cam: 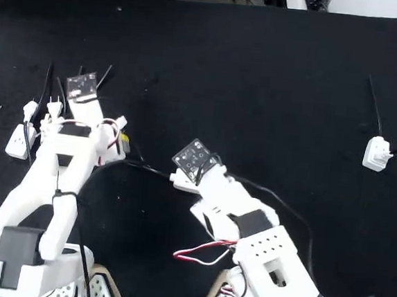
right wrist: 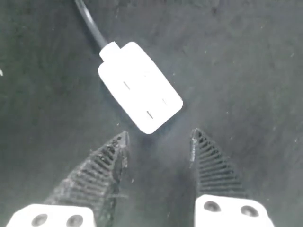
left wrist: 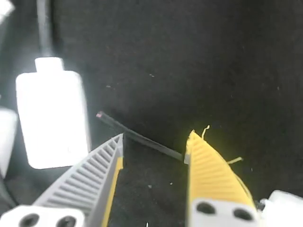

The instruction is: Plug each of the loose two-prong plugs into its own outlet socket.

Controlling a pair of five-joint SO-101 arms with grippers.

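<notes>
Both pincers I see spread: left gripper (left wrist: 154, 142) astride a black cable, right gripper (right wrist: 159, 137) facing an outlet socket (right wrist: 140, 87).

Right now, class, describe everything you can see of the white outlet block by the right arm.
The white outlet block is a rounded rectangle, plastic by its look, with thin slots on its upper face. A black cable leaves one short end. It lies flat on the black cloth, just ahead of the right end effector, whose open fingers do not touch it.
</notes>
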